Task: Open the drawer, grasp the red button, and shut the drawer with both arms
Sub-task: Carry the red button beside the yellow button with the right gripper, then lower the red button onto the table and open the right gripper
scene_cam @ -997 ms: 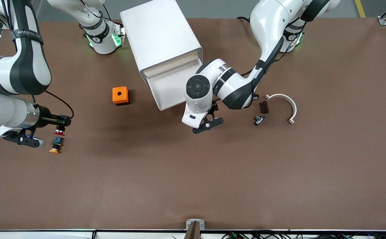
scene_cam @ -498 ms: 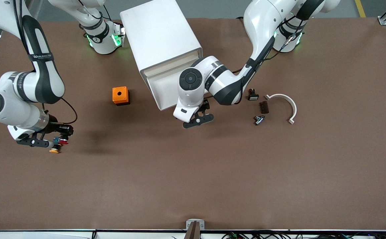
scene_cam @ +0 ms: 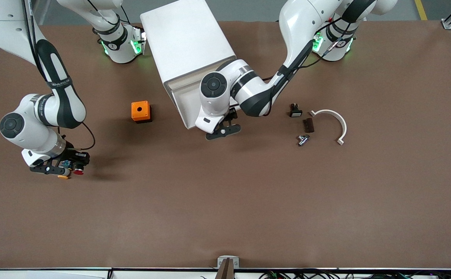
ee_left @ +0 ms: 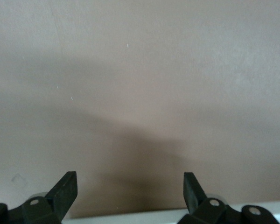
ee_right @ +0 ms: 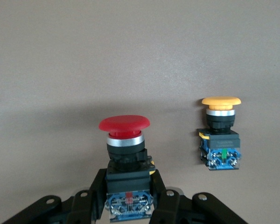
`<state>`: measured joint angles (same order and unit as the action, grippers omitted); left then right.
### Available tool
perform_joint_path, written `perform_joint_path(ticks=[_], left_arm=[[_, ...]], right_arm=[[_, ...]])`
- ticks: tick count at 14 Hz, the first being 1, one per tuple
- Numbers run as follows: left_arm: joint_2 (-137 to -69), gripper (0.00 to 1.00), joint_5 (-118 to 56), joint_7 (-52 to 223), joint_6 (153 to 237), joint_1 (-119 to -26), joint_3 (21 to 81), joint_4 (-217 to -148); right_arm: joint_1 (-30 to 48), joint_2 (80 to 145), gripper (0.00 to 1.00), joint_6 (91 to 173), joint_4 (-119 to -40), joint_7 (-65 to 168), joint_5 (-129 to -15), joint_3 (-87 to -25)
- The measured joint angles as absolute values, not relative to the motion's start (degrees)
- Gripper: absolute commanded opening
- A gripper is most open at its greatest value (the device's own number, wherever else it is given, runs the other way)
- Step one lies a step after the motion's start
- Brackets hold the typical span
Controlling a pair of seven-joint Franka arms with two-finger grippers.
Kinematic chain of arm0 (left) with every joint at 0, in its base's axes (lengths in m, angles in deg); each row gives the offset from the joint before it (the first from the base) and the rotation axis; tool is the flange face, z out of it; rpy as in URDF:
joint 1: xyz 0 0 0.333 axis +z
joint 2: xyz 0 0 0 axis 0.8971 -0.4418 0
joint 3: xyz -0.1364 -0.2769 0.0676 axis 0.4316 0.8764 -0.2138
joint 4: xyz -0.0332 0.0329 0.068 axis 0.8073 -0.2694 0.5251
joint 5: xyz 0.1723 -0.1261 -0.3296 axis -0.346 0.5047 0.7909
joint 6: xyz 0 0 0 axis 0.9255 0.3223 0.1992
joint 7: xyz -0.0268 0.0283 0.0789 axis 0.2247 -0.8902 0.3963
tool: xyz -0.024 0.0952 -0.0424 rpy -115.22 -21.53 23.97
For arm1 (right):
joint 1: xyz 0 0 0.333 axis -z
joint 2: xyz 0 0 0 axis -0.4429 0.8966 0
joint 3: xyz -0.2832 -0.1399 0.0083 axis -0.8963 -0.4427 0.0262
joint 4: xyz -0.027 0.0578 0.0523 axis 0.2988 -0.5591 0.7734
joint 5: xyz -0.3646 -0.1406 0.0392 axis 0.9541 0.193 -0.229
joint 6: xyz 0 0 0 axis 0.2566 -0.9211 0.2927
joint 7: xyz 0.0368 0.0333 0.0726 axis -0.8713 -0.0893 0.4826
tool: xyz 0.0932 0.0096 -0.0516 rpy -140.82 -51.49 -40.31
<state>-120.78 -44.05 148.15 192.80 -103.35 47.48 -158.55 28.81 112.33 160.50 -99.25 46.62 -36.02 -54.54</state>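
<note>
The button [ee_right: 124, 140], with a red cap, black barrel and blue rear block, sits between the fingers of my right gripper [ee_right: 129, 196], which is shut on its body. In the front view that gripper [scene_cam: 60, 169] and the button [scene_cam: 78, 171] are low over the table at the right arm's end. The white drawer [scene_cam: 182, 112] stands pulled out of its cabinet [scene_cam: 186, 38]. Just in front of the drawer's face, my left gripper [scene_cam: 223, 131] is open, with only bare brown table between its fingers [ee_left: 65, 191].
A button with an orange-yellow cap [scene_cam: 63, 177] lies right beside the held one [ee_right: 220, 126]. An orange box [scene_cam: 141, 111] stands near the drawer. Toward the left arm's end lie a black switch [scene_cam: 295, 111], a brown piece [scene_cam: 308, 124], a small metal part [scene_cam: 303, 140] and a white arc [scene_cam: 334, 120].
The right gripper has carried the red button down beside the orange-yellow one. The left gripper has moved in toward the drawer's front, still open.
</note>
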Motion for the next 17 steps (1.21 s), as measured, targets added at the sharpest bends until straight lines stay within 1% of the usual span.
perform_joint_path(ticks=[2, 8, 10, 11, 13, 14, 15, 17], left_arm=[[-120.8, 1.0, -44.1, 150.7, 192.8, -103.3, 48.7, -158.7], [-120.8, 1.0, -42.9, 156.4, 192.4, -103.4, 51.9, -159.2], [-120.8, 1.0, -40.7, 156.8, 192.4, -103.4, 52.8, -159.7], [-120.8, 1.0, -39.7, 156.9, 192.4, -103.4, 53.3, -160.0], [-120.8, 1.0, -37.4, 157.0, 192.3, -103.4, 54.0, -160.7], [-120.8, 1.0, -36.3, 157.0, 192.3, -103.4, 54.3, -161.0], [-120.8, 1.0, -35.4, 157.0, 192.2, -103.4, 54.7, -161.2], [-120.8, 1.0, -32.9, 157.0, 191.6, -103.4, 55.1, -161.6]], right_arm=[[28.8, 113.6, 0.01, 161.8, -99.1, 46.6, -36.0, -54.5], [28.8, 116.0, 0.02, 162.0, -98.7, 46.5, -36.1, -54.5], [28.9, 116.6, 0.04, 162.0, -98.7, 46.4, -36.1, -54.5], [28.9, 116.8, 0.07, 162.0, -98.7, 46.4, -36.1, -54.5], [28.9, 117.1, 0.24, 162.0, -98.7, 46.4, -36.1, -54.5], [28.9, 117.2, 0.7, 162.0, -98.7, 46.4, -36.1, -54.5], [28.9, 117.3, 0.99, 162.0, -98.7, 46.4, -36.1, -54.4], [28.9, 117.3, 1.0, 162.0, -98.5, 46.4, -36.1, -54.4]])
